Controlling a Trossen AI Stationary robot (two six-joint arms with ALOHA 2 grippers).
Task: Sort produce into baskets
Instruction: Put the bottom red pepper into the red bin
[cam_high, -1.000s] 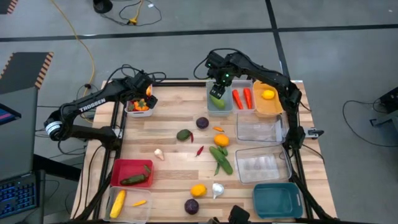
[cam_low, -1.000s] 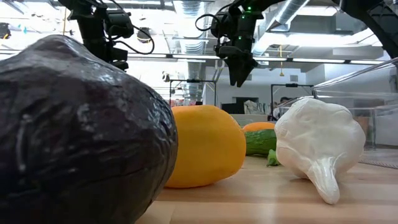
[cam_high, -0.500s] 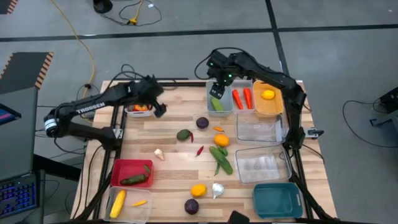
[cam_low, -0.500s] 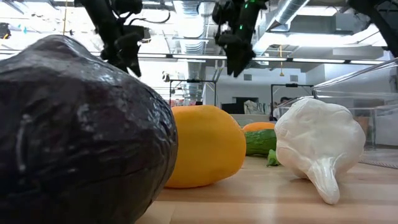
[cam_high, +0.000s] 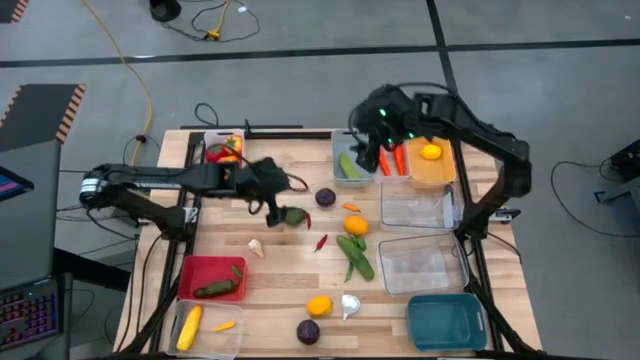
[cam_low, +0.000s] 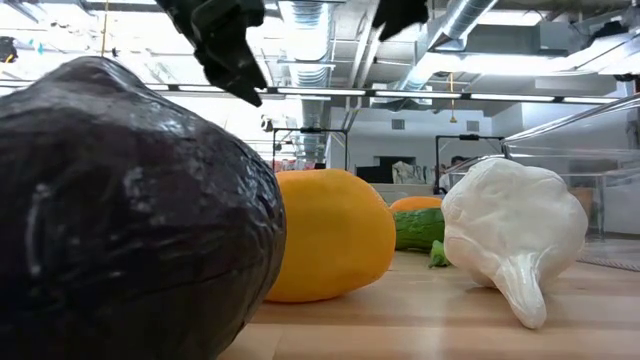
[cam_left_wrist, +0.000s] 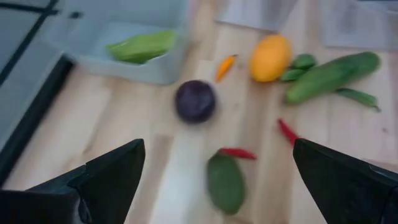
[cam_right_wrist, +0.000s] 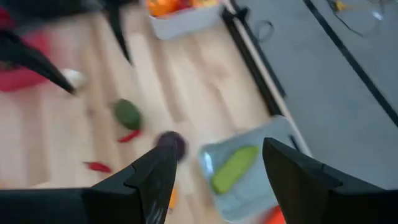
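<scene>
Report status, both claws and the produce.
Left claw open, over the dark green avocado mid-table. Right claw open, empty, above the grey bin holding a cucumber. Nothing blocking.

We see a pale, striped wooden worktop (cam_high: 290, 260) scattered with bright colours — a dark purple round (cam_high: 325, 197), a dull green avocado (cam_high: 295, 216), a thin red chilli (cam_high: 321, 242) and an orange fruit (cam_high: 356, 225). A red bin (cam_high: 190, 272) holds a dark green vegetable; a teal bin (cam_high: 446, 322) sits at one corner. An amber bin (cam_high: 432, 168) carries a yellow lemon (cam_high: 431, 152) — beside it lie two orange-red carrots (cam_high: 390, 157). White garlic (cam_high: 350, 305) rests near a yellow-orange fruit (cam_high: 319, 305). Both arms are black.
</scene>
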